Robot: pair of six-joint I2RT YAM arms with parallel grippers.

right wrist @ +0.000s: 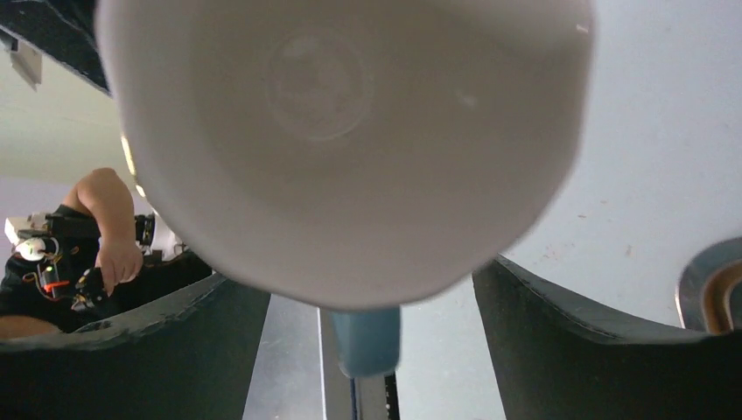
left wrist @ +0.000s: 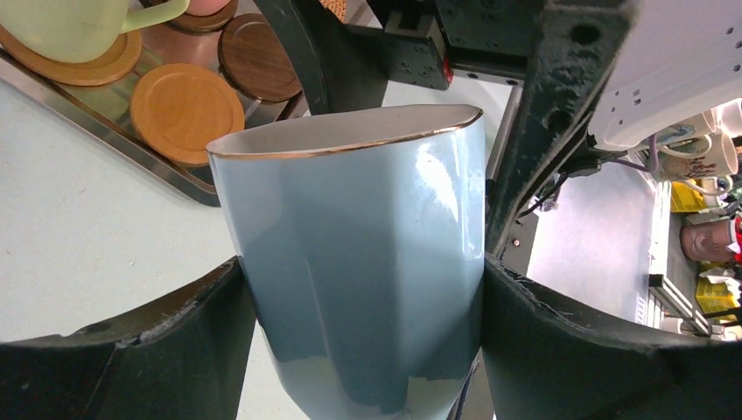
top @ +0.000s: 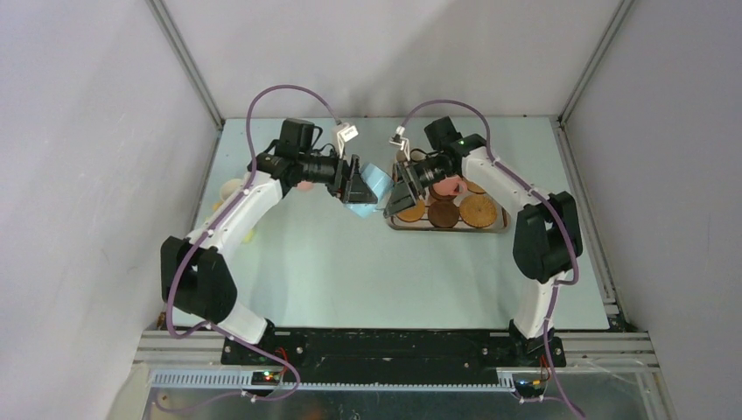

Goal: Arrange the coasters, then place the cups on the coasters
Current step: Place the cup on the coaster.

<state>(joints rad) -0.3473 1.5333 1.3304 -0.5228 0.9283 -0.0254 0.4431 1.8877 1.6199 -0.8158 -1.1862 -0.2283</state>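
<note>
Top, left-wrist and right-wrist views, read from left to right. At far left, pale yellow shapes [top: 232, 186] lie on the table, partly hidden behind the left arm; they are probably cups, but too little shows to be sure. The left gripper [top: 354, 186] is pressed onto the flanks of the light blue cup [left wrist: 359, 262], glazed ceramic with a cream inside and a thin gold rim, holding it clear of the table near the centre. The cup's long axis runs roughly level, base toward the left wrist and mouth toward the right. The right gripper [top: 401, 194] faces that mouth with its jaws spread on either side of the rim; no firm contact can be made out, and the cup's handle [right wrist: 367, 341] hangs low between them. Just beyond stands the rectangular steel tray [top: 494, 226], bearing round wooden coasters, among them a bare orange-tan coaster [left wrist: 186, 112] and a dark brown coaster [left wrist: 258, 68]; a light green cup [left wrist: 61, 26] already sits on another, and a pink cup [top: 451, 185] stands at the tray's far side. The bare coasters lie to the cup's right, nearer the right arm, so a hand-over seems intended.
</note>
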